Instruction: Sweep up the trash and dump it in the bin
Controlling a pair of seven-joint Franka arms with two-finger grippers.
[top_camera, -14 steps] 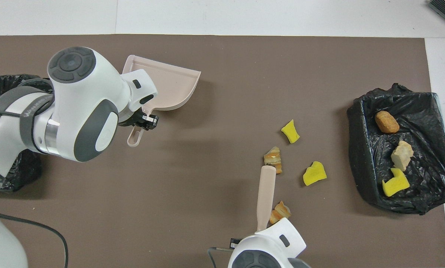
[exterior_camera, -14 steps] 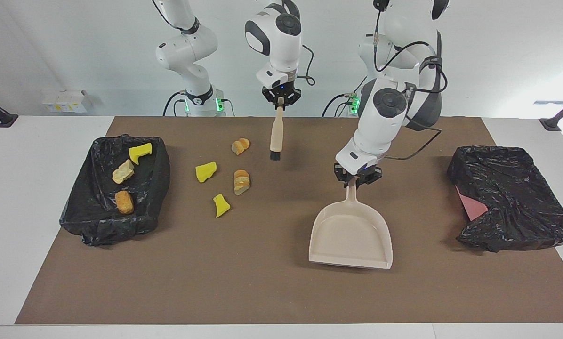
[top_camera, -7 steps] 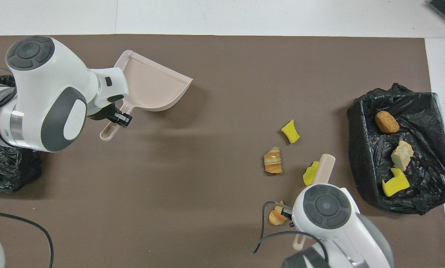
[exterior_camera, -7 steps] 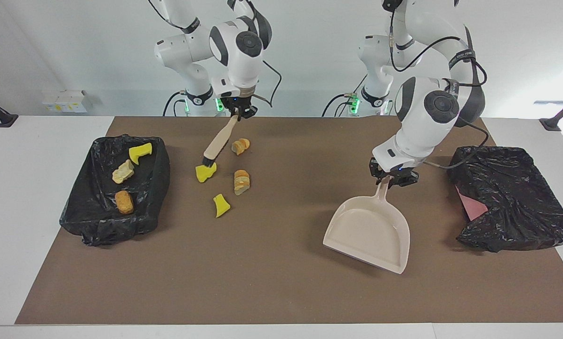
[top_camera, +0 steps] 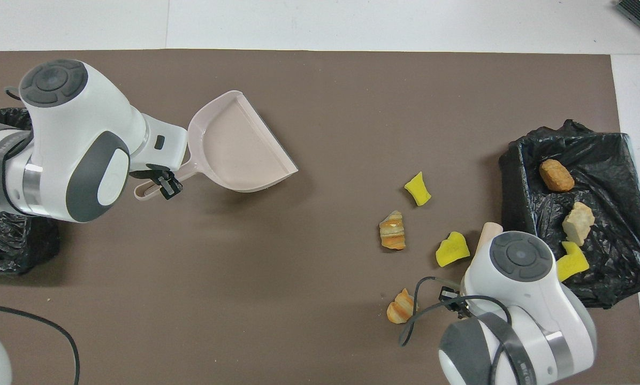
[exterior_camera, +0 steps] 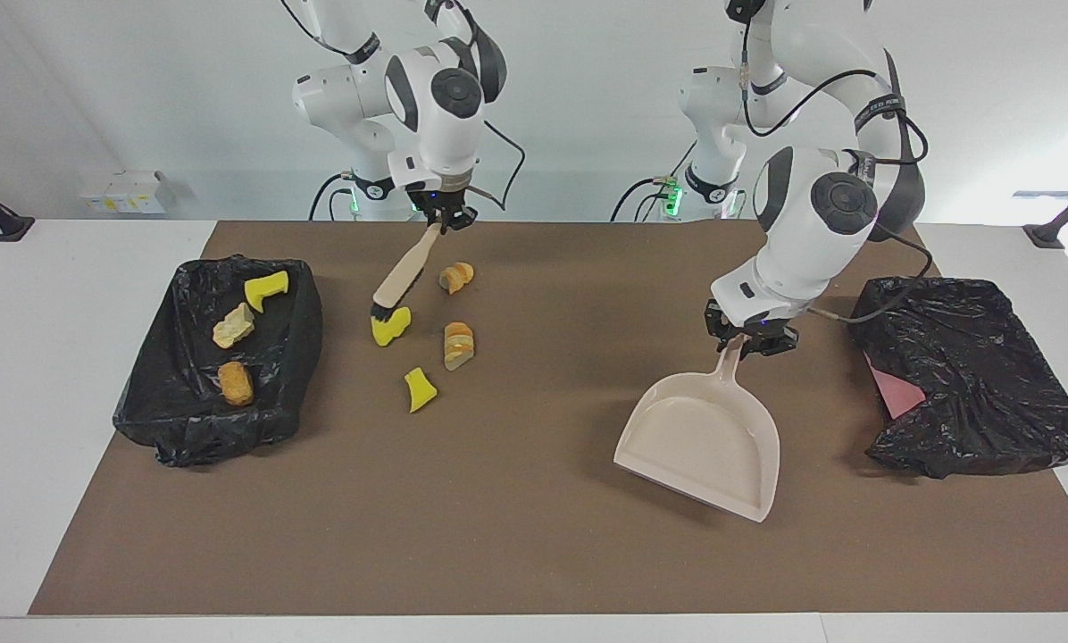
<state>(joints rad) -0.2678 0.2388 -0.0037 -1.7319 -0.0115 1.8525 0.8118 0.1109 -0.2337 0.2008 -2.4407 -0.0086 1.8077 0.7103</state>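
At the right arm's end of the table, a black-lined bin (exterior_camera: 186, 420) holds three scraps (exterior_camera: 235, 382). Beside it, four scraps (exterior_camera: 420, 389) lie on the brown mat (exterior_camera: 498, 554), near the edge closest to the robots. The right gripper (exterior_camera: 445, 219) is closed on a beige brush (exterior_camera: 397, 281), tilted, its bristles clear of a yellow chunk (exterior_camera: 391, 327). Toward the left arm's end, the left gripper (exterior_camera: 748, 342) grips the handle of a beige dustpan (exterior_camera: 704, 442); whether the pan touches the mat, I cannot tell. A second black bin (exterior_camera: 972, 375) stands at the left arm's end.
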